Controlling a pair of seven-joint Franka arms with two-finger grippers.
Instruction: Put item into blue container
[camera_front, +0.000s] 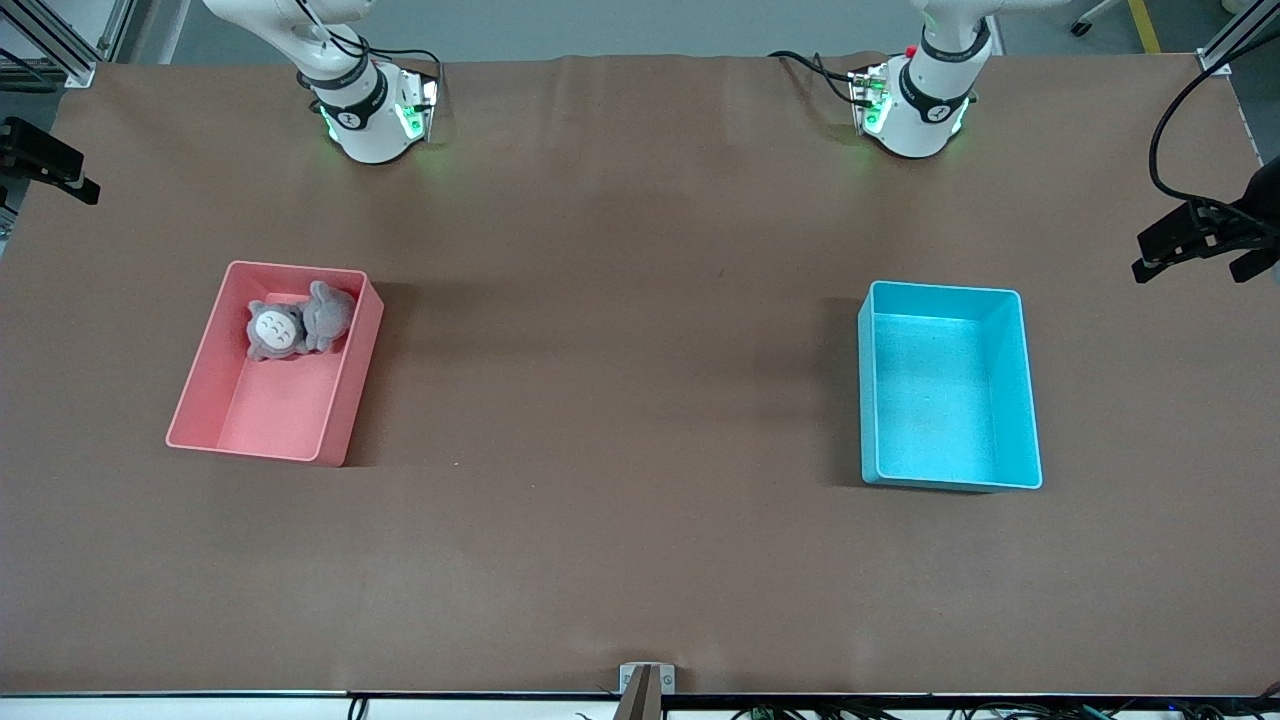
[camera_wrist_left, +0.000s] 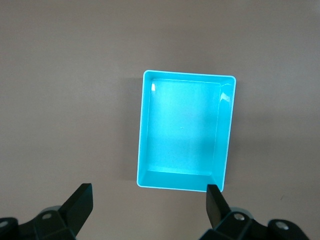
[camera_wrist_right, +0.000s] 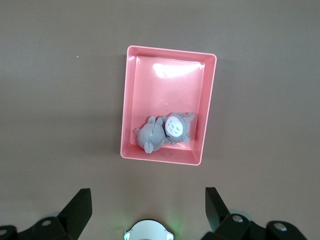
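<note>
Two bins sit well apart on the brown table (camera_front: 620, 300). The blue container (camera_front: 1030, 390) lies toward the left arm's end, upright, with nothing in it. The item, a grey plush toy (camera_front: 298, 328) with a white face, lies in the pink bin (camera_front: 345, 385) toward the right arm's end, in the part of that bin farther from the front camera, against its wall.

The front view shows both bins together and the two arm bases, but the pincers appear only in part, at its side edges. The wrist views show those closer. The left wrist view looks straight down on the blue container (camera_wrist_left: 142, 130); the left pincer (camera_wrist_left: 149, 207) hangs high over the table just beside it, its dark fingers (camera_wrist_left: 80, 202) spread wide and grasping nothing. The right wrist view looks down on the pink bin (camera_wrist_right: 125, 105) and shows the plush toy (camera_wrist_right: 164, 132) as two rounded grey lumps pressed side by side. The right pincer (camera_wrist_right: 147, 206) hangs high over the table near that bin, fingers (camera_wrist_right: 215, 205) likewise wide apart and released. A white arm base with a green glow (camera_wrist_right: 148, 232) shows between them.
</note>
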